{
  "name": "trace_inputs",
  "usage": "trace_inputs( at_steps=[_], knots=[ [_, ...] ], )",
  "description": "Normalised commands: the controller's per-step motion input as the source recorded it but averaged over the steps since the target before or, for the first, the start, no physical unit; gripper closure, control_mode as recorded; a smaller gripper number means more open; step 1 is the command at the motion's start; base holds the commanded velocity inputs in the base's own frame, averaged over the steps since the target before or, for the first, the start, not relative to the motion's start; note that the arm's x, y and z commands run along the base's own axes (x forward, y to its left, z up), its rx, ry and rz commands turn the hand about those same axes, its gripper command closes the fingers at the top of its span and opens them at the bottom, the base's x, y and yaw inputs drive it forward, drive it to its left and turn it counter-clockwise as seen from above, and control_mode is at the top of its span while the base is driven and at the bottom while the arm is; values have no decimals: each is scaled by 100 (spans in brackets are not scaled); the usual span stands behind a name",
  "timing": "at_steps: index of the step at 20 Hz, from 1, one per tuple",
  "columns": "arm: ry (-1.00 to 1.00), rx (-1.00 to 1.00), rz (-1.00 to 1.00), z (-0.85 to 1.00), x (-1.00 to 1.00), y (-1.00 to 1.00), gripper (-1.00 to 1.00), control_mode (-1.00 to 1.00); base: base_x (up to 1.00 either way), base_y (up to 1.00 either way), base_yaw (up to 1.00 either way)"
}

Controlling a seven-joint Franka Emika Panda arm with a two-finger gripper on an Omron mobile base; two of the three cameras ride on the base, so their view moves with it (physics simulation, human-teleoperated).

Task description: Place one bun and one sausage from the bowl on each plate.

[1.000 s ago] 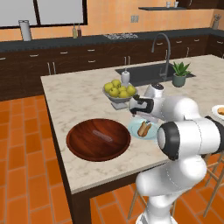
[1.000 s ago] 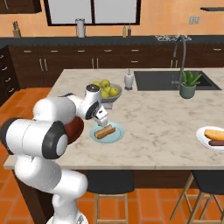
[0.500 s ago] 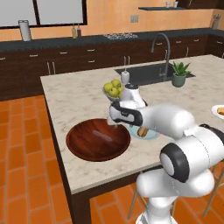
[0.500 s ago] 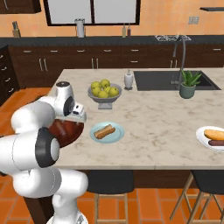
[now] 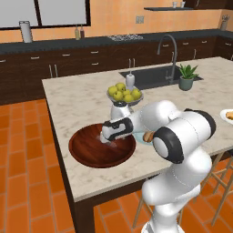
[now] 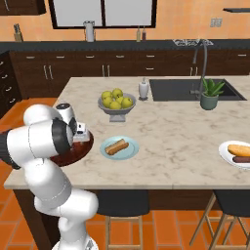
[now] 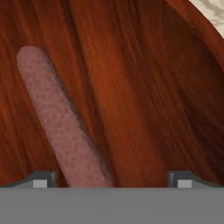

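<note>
Where the arm reaches down at the left of the island counter (image 6: 185,141), the gripper (image 5: 110,138) hangs inside the wooden bowl (image 5: 86,150); in the hand view its jaws stand wide apart, gripping nothing, with a sausage (image 7: 61,127) lying on the bowl floor between the fingertips (image 7: 40,179), nearer the left one; right of the bowl, the pale blue plate (image 6: 108,150) carries a bun (image 6: 117,146); at the far right, the white plate (image 6: 224,155) carries a bun and a sausage.

Fruit bowl (image 6: 116,103), potted plant (image 6: 210,94), faucet (image 5: 169,51)
</note>
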Motion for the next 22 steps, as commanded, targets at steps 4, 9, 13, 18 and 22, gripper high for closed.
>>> trace_inputs(
  at_steps=[4, 9, 13, 18, 22],
  knots=[
    [6, -5, 5, -25, 10, 20, -100, -100, 0, 0, 0],
    [0, -3, 1, -7, -23, 12, -100, -100, 0, 0, 0],
    [0, -8, 1, -48, 0, -1, 100, -100, 0, 0, 0],
    [-6, -5, 7, -67, 0, -23, 100, -100, 0, 0, 0],
    [-2, 0, 0, -4, -17, -31, 100, -100, 0, 0, 0]
  ],
)
